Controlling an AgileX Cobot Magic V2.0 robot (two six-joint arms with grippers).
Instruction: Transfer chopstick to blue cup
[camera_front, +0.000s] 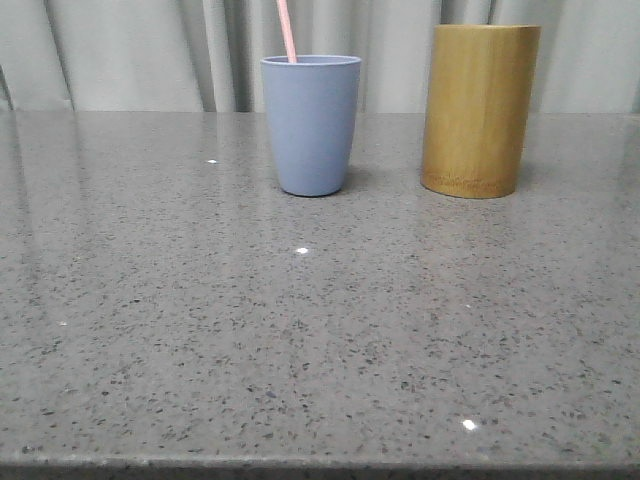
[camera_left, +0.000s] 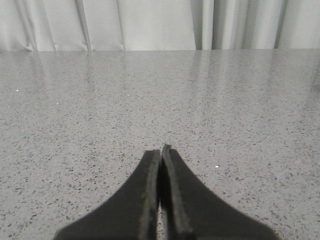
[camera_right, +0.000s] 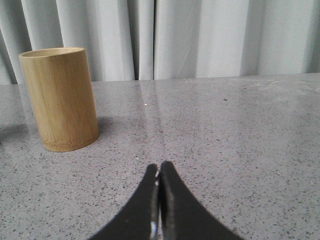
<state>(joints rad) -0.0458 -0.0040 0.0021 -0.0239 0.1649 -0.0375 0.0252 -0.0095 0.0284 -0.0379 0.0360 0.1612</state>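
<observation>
My left gripper (camera_left: 161, 152) and right gripper (camera_right: 159, 170) are both closed, empty. The chopstick (camera_front: 286, 30) stands inside the blue cup (camera_front: 310, 125), left of the bamboo cylinder (camera_front: 478, 110). Risk: an arm bumping the cup could tip it.

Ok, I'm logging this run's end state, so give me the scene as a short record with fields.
chopstick: standing in the blue cup, leaning left, top out of frame
blue cup: upright on table
bamboo cylinder: upright, right of the blue cup, apart from it
left hand: shut, holding nothing
right hand: shut, holding nothing
table: grey speckled stone
</observation>
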